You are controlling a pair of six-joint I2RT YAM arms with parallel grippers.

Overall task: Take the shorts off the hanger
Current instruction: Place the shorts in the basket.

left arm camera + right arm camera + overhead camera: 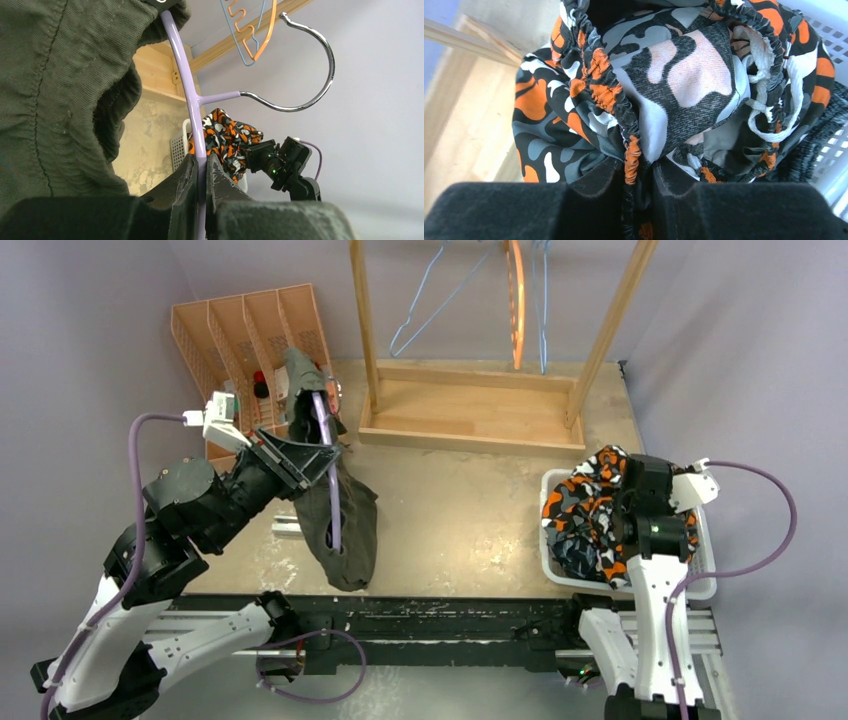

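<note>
Grey-lilac walls all round, and a stained beige table [470, 510] in the middle of it. At 12 o'clock there's a wooden rack [470, 410] with a couple of blue wire hangers [420, 305] and an orange hanger [516, 300] dangling off it. Over at 10 o'clock sits a slotted orange tray [240, 330].

The left tool [201, 162] is clamped tight on the bar of a lilac hanger [185, 75], fingers squeezed right up against the plastic. The hanger is held up off the table around 9 o'clock, and its chrome hook [310, 75] points upward. The olive green shorts [350, 530] are draped over that hanger, bunched at the far end and trailing down toward 6 o'clock.

At 3 to 4 o'clock is a white basket [705, 580], and the camo shorts [585, 505] are piled in it, spilling a bit over the 9 o'clock rim. Some darker grey fabric [824, 130] peeks out underneath them. The right tool [639, 175] is down on that pile with the elastic waistband running between its fingers. Honestly can't tell if it's pinching the band or just sitting loose around it.
</note>
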